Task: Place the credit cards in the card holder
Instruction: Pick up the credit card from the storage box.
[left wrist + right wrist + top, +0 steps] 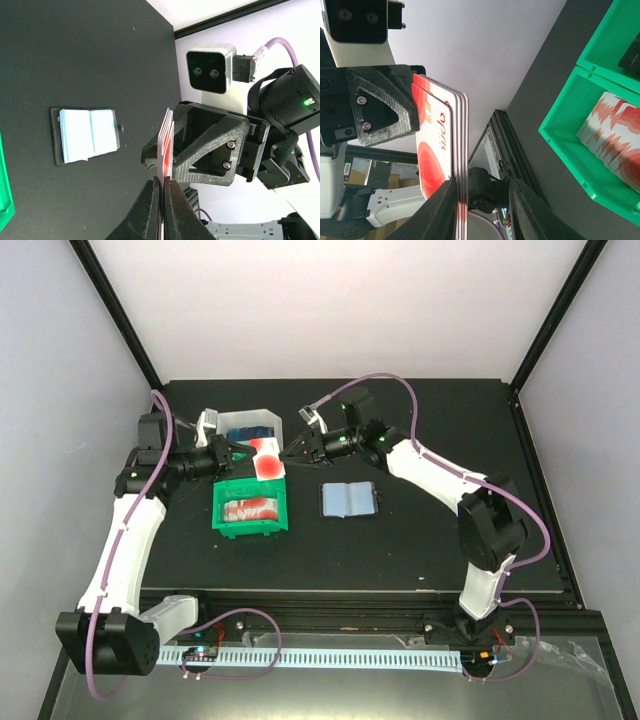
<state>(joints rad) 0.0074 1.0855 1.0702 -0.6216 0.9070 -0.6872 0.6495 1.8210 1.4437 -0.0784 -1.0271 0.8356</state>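
Where the card holder (348, 499) is: flat on the black table (430, 550), off to the right of the green tray (250, 529) and not touching it. It's spread open with the light blue inside facing up.
Green tray: two compartments. One has a slumped stack of red-and-white cards (250, 508) in it, too many edges for me to count. The other has something dark (633, 54) in it, can't make out what.
White tray (248, 415): just beyond the green tray on its far side, with something blue (250, 430) sitting in it, no clue what.
Held cards (437, 140): a thin bundle of red-and-white ones up in the air over the green tray's far right corner. I make it about four edges, not sure.
Left gripper (163, 186): fingers pinched tight on one end of the held cards.
Right gripper (482, 190): faces the left one from the other side of the bundle, with its fingers apart around the other end. One finger is against the cards, the other is clear of them.
Head count: two trays, one card holder, two lots of cards, two grippers.
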